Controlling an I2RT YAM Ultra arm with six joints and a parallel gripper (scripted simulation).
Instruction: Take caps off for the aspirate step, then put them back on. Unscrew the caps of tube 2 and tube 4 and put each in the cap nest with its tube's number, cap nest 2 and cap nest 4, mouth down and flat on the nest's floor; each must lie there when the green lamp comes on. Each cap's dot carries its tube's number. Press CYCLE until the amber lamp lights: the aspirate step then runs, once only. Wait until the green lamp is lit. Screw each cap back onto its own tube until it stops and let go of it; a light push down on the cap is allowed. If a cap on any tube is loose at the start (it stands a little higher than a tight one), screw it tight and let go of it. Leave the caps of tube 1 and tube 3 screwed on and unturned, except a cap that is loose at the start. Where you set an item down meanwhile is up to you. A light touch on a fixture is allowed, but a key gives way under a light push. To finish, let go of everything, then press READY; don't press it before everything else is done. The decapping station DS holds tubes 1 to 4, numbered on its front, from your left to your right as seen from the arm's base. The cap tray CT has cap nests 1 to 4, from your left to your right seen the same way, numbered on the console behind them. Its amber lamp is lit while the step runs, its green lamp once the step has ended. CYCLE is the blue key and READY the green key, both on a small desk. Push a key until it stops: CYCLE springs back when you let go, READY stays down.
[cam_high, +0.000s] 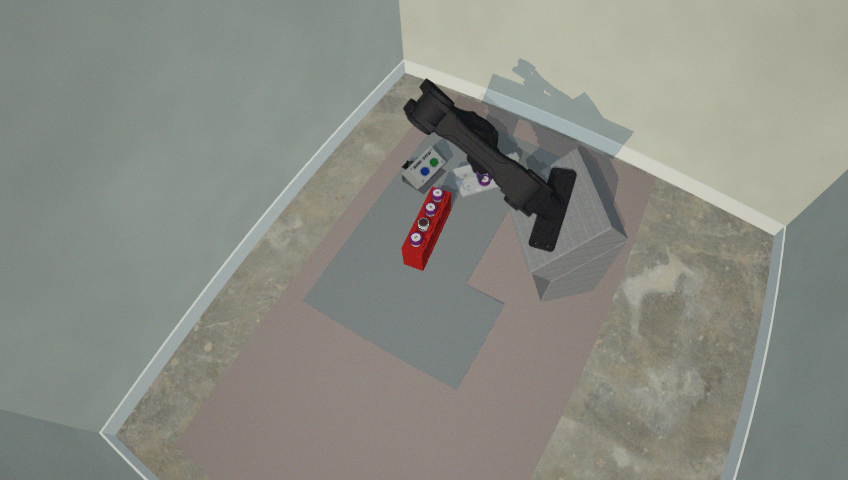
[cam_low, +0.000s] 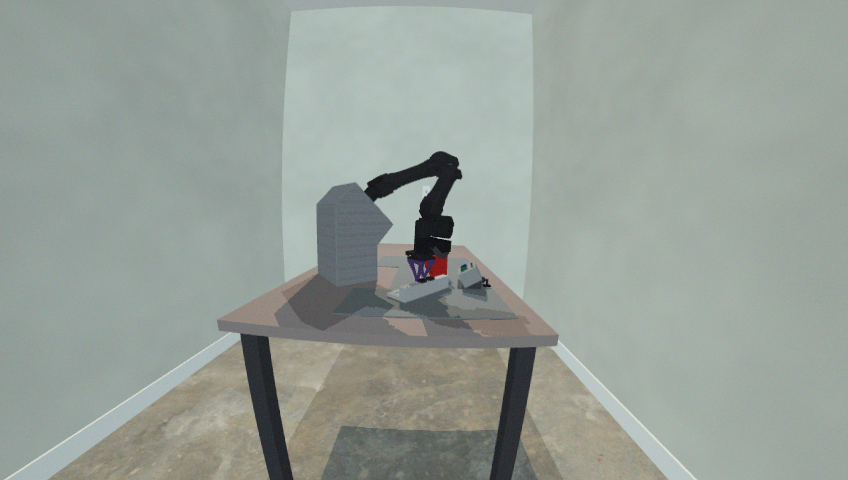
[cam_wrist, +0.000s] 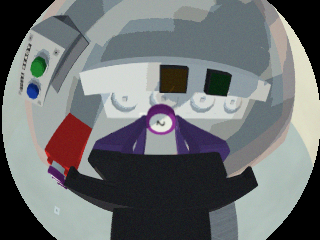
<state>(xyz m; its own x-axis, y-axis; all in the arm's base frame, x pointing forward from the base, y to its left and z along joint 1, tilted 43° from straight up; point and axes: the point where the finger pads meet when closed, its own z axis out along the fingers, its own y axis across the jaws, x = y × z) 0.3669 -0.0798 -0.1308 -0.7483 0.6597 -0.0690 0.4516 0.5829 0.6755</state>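
Observation:
My gripper (cam_wrist: 160, 119) has purple fingers and is shut on a purple cap (cam_wrist: 160, 120) with a white dot. It holds the cap low over the white cap tray (cam_wrist: 175, 96), at the second nest from the left in the wrist view. I cannot tell if the cap touches the nest floor. The cap also shows in the top view (cam_high: 484, 178). The red decapping station (cam_high: 426, 227) holds four tubes; one tube (cam_high: 423, 223) is open and the other three carry purple caps. The amber lamp (cam_wrist: 175, 79) and the green lamp (cam_wrist: 218, 80) are dark.
The small desk (cam_high: 425, 166) with the blue key (cam_high: 424, 171) and the green key (cam_high: 433, 161) stands beside the tray. The grey block (cam_high: 571, 231) carrying the arm's base rises at the right. The tray's console stands behind the nests.

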